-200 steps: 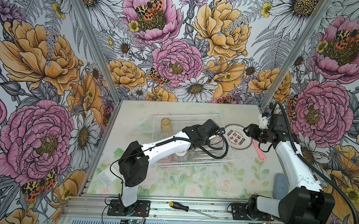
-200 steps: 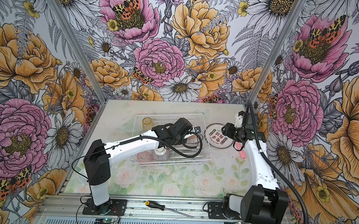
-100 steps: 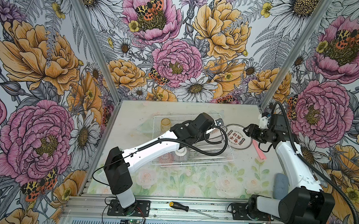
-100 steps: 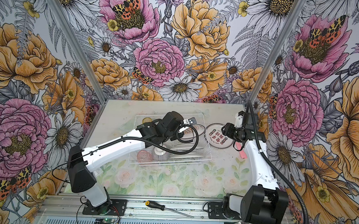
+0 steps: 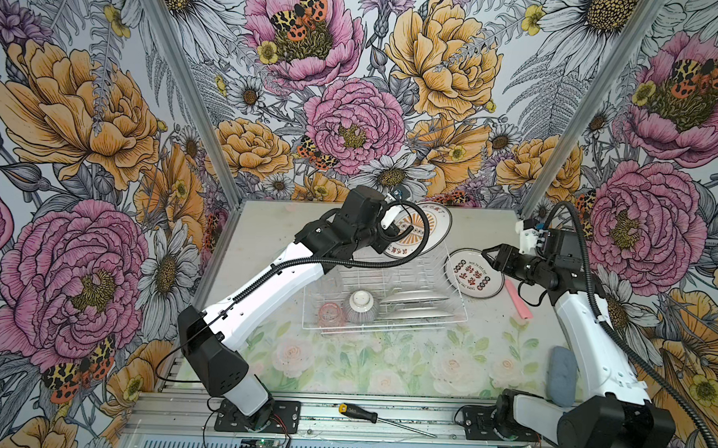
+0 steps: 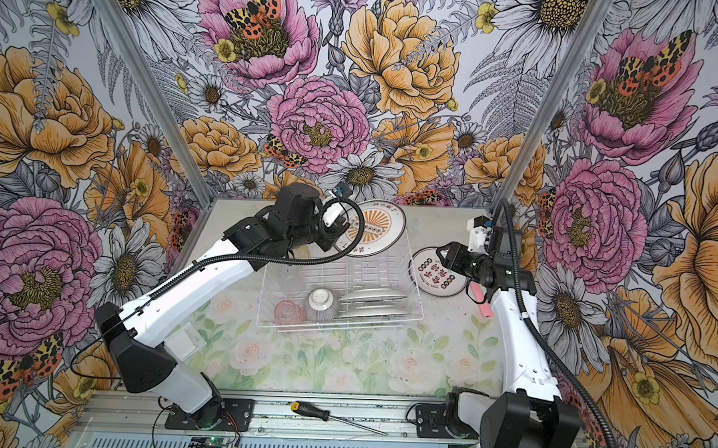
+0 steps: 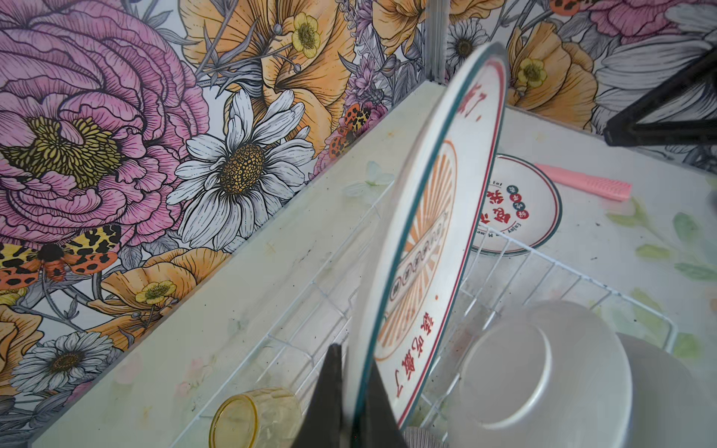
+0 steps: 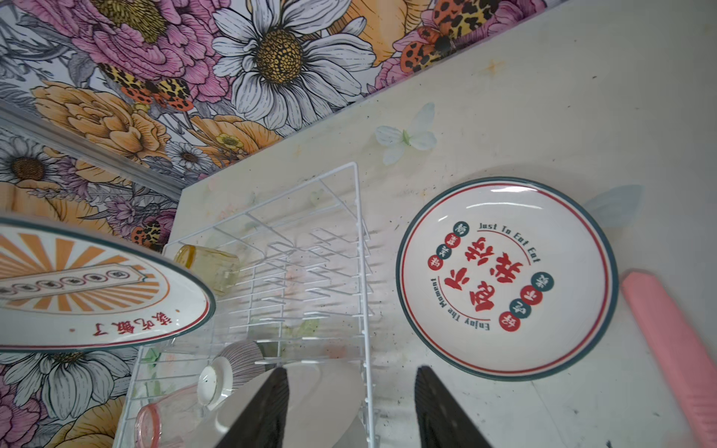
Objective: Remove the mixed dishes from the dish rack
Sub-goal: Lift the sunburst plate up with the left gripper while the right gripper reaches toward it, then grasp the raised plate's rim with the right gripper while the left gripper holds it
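- My left gripper is pinched on the rim of the sunburst plate, one finger on each face.
- That plate stands tilted on edge, above the far right part of the rack. Its printed face shows in both top views.
- I cannot tell whether its lower edge clears the wires.
- My right gripper is spread and holds nothing. It hovers over the gap between the rack's right wall and the lettered plate.
- The lettered plate lies flat, face up, on the table just right of the rack.
- Inside the rack, two plates lean low at the near right.
- The bowl sits upside down, white foot up, just left of them.
- The pink tumbler is in the near left corner, right beside the bowl.
- The yellow tumbler lies on its side at the far left of the rack, mostly hidden under my left arm in the top views.
- A pink strip lies on the table just right of the lettered plate.
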Controlling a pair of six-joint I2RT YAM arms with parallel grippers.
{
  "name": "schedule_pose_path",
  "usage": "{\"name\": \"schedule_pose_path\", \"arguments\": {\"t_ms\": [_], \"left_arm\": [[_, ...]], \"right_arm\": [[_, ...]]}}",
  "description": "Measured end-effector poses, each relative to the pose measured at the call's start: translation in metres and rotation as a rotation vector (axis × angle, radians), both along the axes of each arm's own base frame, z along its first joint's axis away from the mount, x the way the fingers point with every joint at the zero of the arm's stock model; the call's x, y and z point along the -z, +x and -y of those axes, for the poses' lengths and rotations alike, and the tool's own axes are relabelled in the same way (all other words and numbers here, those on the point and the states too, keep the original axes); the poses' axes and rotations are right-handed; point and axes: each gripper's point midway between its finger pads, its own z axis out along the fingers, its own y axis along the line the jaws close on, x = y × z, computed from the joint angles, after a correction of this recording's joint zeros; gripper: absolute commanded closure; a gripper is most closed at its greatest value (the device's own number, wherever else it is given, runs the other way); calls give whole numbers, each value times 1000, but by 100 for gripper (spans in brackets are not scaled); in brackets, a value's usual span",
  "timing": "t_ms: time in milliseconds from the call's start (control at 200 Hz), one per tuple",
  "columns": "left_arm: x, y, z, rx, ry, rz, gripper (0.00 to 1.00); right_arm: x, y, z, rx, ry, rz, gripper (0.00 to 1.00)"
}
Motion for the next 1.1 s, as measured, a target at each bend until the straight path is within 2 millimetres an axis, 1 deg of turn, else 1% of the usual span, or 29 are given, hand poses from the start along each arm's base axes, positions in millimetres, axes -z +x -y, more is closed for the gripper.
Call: {"name": "schedule_pose_path", "arguments": {"t_ms": [80,240,395,606,786,946,1026,1096], "left_arm": [[-7,-1,0,11,-77,-38,100],[-13,-2,4,50,-224,-138,100],[-23,-2,10,84,-350,-196,100],[-26,-6,20,131,-452,-271,100],[-23,-8,30,170,-510,-328,100],[-17,-6,39,201,-552,-384,100],[-11,-5,43,206,-563,-407,100],[-6,-5,45,208,-568,-427,100]], "right_arm": [[-11,-2,-12,-54,30,50,46],[-28,-7,-38,-162,94,121,46],[-43,-8,-53,-225,142,172,46],[-57,-8,-65,-275,191,223,46],[-66,-6,-70,-291,229,260,47],[-73,-2,-74,-302,298,303,53],[-78,1,-75,-307,348,333,61],[-81,5,-76,-311,385,344,64]]}}
